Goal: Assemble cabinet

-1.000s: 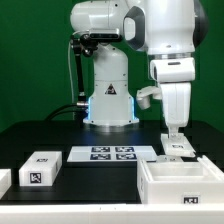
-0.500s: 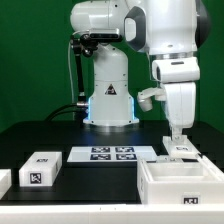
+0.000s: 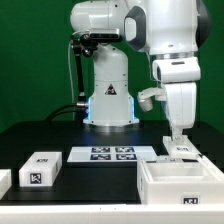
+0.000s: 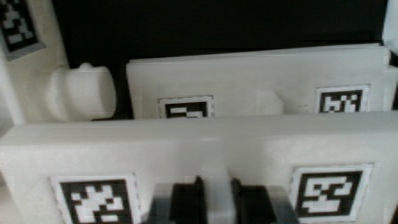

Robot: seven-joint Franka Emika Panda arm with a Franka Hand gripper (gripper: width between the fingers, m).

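The cabinet, a large white open box with a tag on its near face, stands at the front on the exterior view's right. Just behind it lies a smaller white tagged part. My gripper points straight down onto that part. In the wrist view my gripper has its dark fingers almost together, pinching the raised ridge of the white tagged part between its two tags. Another white tagged piece lies right beyond it.
The marker board lies on the black table in front of the robot base. A small white tagged block sits at the front on the exterior view's left, with another white piece at the very edge.
The gripper and the white part under it shifted slightly toward the exterior view's right one second ago. Nothing has moved in the last half second.
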